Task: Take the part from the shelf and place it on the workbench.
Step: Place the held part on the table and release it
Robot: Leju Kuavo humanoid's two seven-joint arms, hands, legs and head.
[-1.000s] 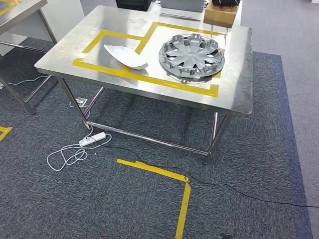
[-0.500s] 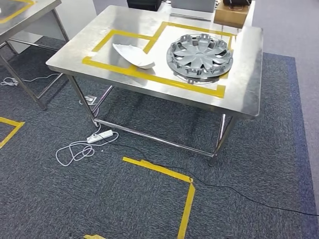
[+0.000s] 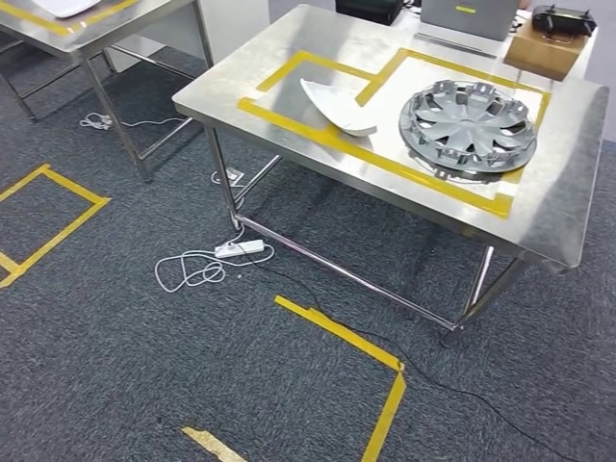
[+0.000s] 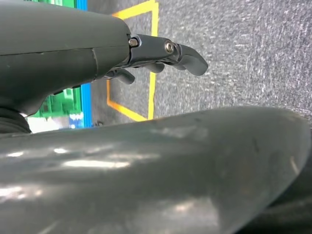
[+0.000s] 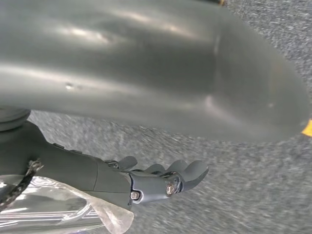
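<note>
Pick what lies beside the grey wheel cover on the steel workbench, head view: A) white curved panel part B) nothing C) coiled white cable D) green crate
A: a white curved panel part lies on the steel workbench inside the yellow tape outline, apart from the grey round plastic wheel cover; the coiled white cable is on the carpet below.

My left hand [image 4: 162, 56] is plainly visible beside a broad grey curved surface, my fingers' grip impossible to judge. The same goes for my right hand [image 5: 162, 180], its carpet backdrop blurred. Behind the workbench [image 3: 574, 192], the box [image 3: 549, 48] and laptop [image 3: 469, 14] are cut off by the frame's top edge, as is a second table [image 3: 109, 24].
</note>
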